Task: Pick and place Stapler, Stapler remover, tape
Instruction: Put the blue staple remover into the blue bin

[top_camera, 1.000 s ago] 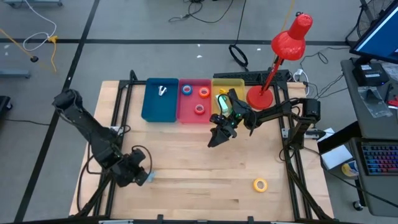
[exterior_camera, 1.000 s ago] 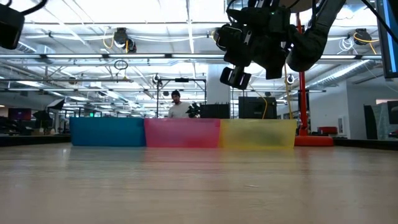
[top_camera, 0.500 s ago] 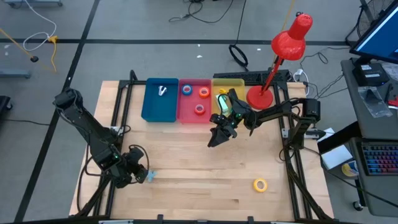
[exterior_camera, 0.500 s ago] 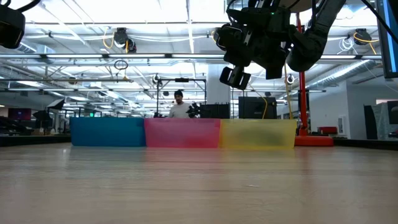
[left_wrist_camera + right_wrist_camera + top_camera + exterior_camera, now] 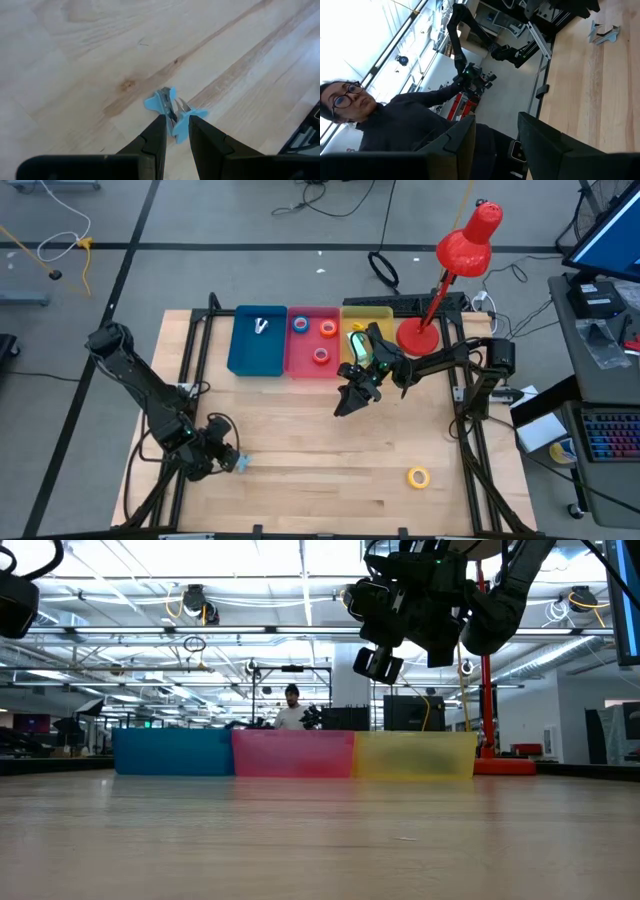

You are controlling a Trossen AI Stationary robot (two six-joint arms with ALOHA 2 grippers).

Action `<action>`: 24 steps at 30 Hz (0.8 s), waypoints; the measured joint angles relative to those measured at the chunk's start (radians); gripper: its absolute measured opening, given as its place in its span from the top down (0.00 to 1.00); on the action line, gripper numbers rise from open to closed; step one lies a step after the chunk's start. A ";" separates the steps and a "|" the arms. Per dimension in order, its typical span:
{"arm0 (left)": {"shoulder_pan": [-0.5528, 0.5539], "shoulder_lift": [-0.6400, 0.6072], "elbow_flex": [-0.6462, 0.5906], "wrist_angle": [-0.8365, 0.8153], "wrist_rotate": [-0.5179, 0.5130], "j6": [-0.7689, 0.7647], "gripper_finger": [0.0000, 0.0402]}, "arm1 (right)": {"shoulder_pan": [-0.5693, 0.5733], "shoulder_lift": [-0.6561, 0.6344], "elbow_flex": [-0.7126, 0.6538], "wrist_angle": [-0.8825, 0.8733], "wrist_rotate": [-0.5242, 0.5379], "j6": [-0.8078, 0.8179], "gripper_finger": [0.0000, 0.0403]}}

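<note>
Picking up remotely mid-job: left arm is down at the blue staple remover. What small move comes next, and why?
Probably lower a little: the left gripper is part open above the blue staple remover, which sits on the table, far from the blue bin.

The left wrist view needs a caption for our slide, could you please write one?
Left gripper part open above the blue staple remover lying on the wooden table.
</note>
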 joint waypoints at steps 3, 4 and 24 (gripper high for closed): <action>0.000 0.000 -0.020 0.041 0.000 -0.003 0.79 | 0.000 0.000 0.000 0.000 0.000 0.000 0.65; 0.000 0.000 -0.024 0.053 0.000 -0.003 0.79 | 0.000 0.000 0.000 0.000 0.000 0.000 0.65; 0.000 0.000 -0.027 0.052 0.052 0.024 0.79 | 0.000 0.000 0.000 0.000 0.001 0.000 0.65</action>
